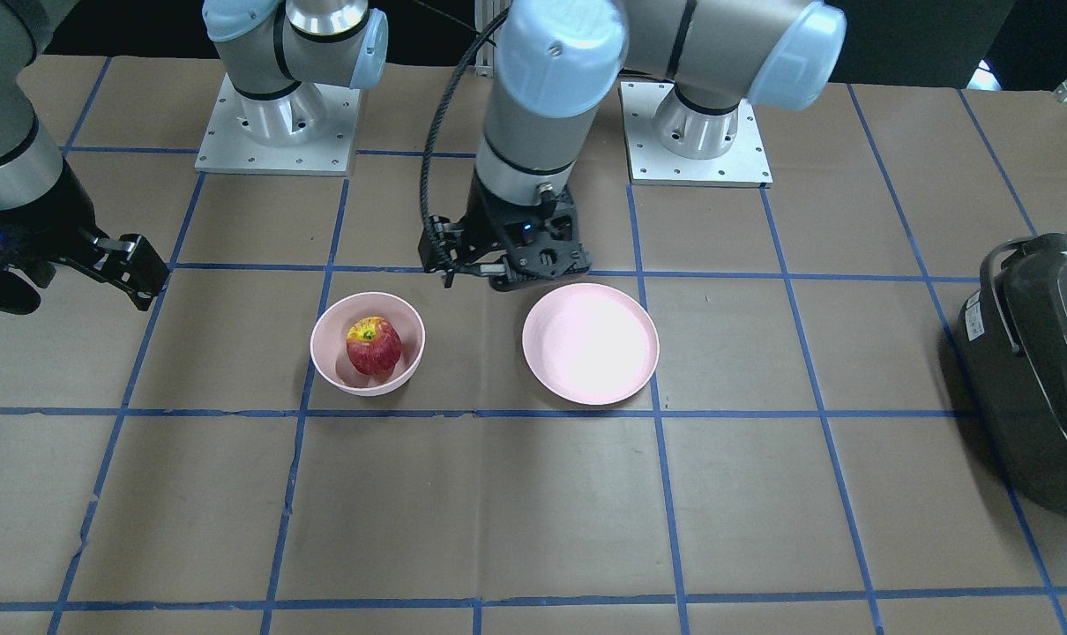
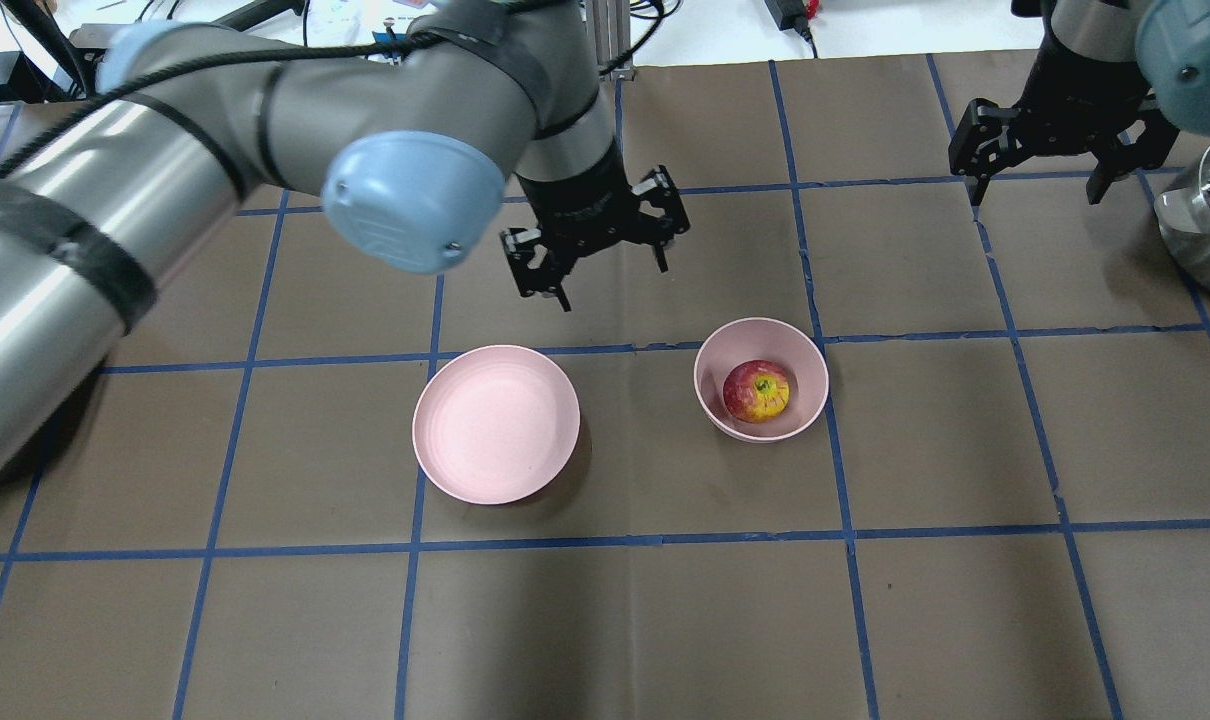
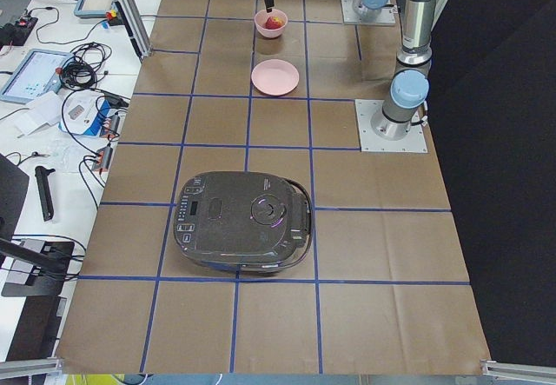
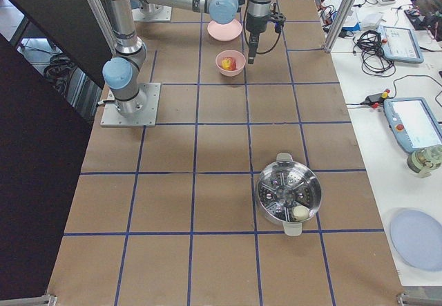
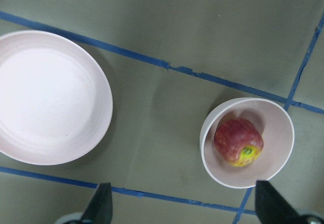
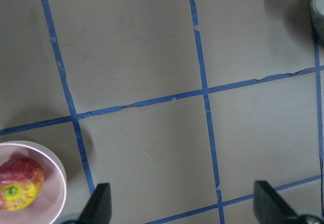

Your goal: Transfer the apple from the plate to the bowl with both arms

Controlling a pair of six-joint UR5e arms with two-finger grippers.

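The red apple [image 2: 757,390] with a yellow-green top sits inside the deep pink bowl [image 2: 811,388]. The flat pink plate [image 2: 495,422] lies empty to the bowl's left. My left gripper [image 2: 613,283] hangs open and empty above the table, behind the gap between plate and bowl. Its wrist view shows the plate [image 5: 50,97], the bowl [image 5: 281,128] and the apple [image 5: 238,140] below its spread fingers. My right gripper [image 2: 1037,195] is open and empty, raised far to the right of the bowl. Its wrist view catches the apple [image 6: 17,183] at the lower left corner.
A black rice cooker [image 1: 1040,362] stands at the table's end on my left. A metal steamer pot [image 2: 1205,210] stands at the far right, close to the right gripper. Blue tape lines grid the brown table [image 2: 625,620].
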